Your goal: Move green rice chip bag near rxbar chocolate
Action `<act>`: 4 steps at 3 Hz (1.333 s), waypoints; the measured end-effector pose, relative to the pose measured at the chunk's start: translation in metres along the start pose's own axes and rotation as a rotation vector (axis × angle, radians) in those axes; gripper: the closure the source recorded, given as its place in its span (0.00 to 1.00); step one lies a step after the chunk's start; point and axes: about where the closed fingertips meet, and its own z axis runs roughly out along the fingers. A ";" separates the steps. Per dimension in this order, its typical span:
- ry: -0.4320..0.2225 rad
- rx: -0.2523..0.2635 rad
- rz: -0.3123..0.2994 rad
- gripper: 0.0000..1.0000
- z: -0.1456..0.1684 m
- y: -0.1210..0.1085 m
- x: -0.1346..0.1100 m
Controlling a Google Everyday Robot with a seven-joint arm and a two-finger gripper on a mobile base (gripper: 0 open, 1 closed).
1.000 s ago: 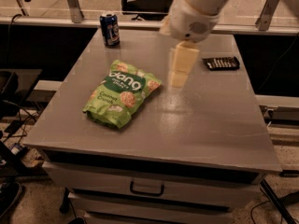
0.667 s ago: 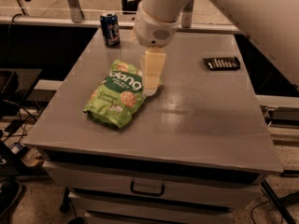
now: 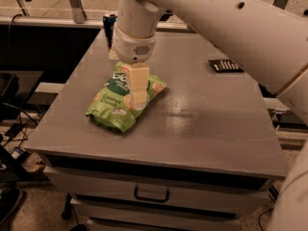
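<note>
Your cream gripper (image 3: 138,99) sits right over the crinkly bright green rice chip bag (image 3: 113,110), left-centre on the grey table (image 3: 202,124). It's wide open, not holding anything. Small flat dark rxbar chocolate (image 3: 225,65) lies far right, well apart from the bag. Blue soda can (image 3: 109,28) is at far left.

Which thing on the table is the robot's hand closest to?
The green rice chip bag: the hand is directly over it. The rxbar chocolate and blue can sit farther back.
</note>
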 end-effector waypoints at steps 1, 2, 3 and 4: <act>0.013 -0.040 -0.070 0.00 0.017 0.001 -0.018; 0.044 -0.077 -0.114 0.00 0.033 0.001 -0.029; 0.080 -0.101 -0.132 0.14 0.042 0.001 -0.029; 0.125 -0.090 -0.123 0.46 0.037 -0.002 -0.017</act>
